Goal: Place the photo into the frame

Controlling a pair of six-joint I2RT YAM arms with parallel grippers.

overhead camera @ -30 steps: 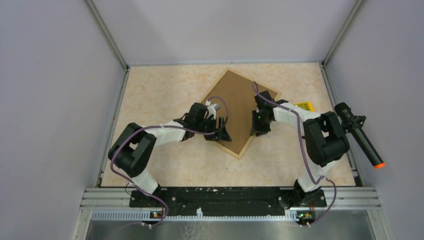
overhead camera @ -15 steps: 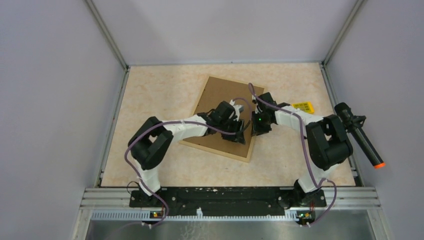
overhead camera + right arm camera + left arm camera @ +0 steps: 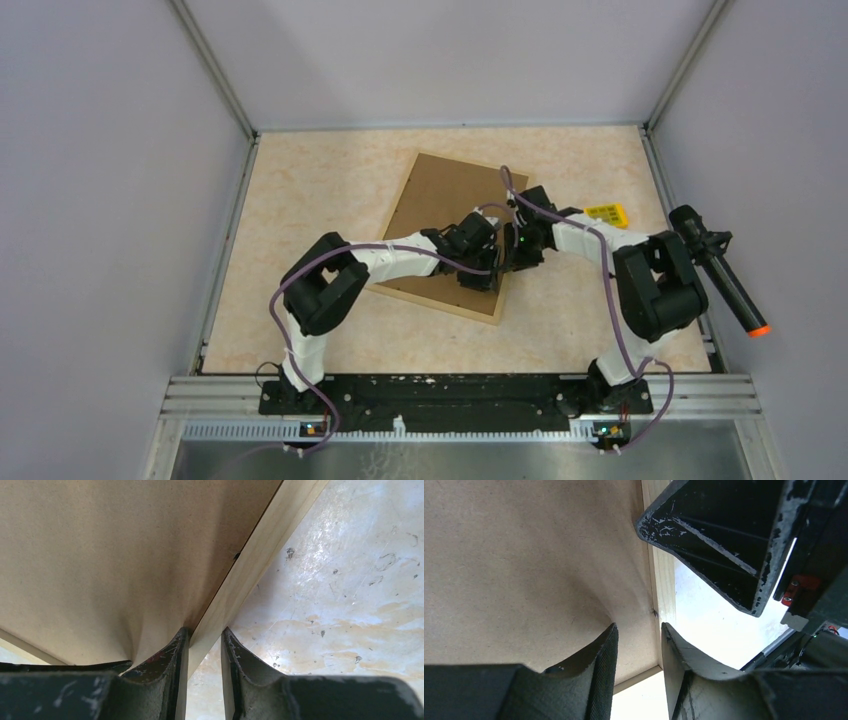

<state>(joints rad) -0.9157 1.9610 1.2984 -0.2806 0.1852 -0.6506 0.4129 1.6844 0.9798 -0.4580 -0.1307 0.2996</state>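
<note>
The frame [image 3: 440, 210] lies back up on the table, its brown board showing inside a light wood rim. The photo is hidden or out of view. My left gripper [image 3: 483, 276] reaches across the board to the frame's right rim near the near-right corner. Its jaws stand slightly apart: one fingertip [image 3: 610, 630] is on the board [image 3: 524, 555], the other at the rim [image 3: 665, 600]. My right gripper [image 3: 516, 262] is shut on the same rim [image 3: 270, 535] a little farther back, one finger inside [image 3: 181, 635] and one outside.
A small yellow card [image 3: 607, 213] lies on the table right of the frame. A black cylinder with an orange tip [image 3: 722, 272] sticks out at the right wall. Grey walls close in the table on three sides.
The frame has turned counterclockwise about the right gripper's hold, from a diamond pose to nearly square with the table. My left gripper has swept right across the board to the right rim.
</note>
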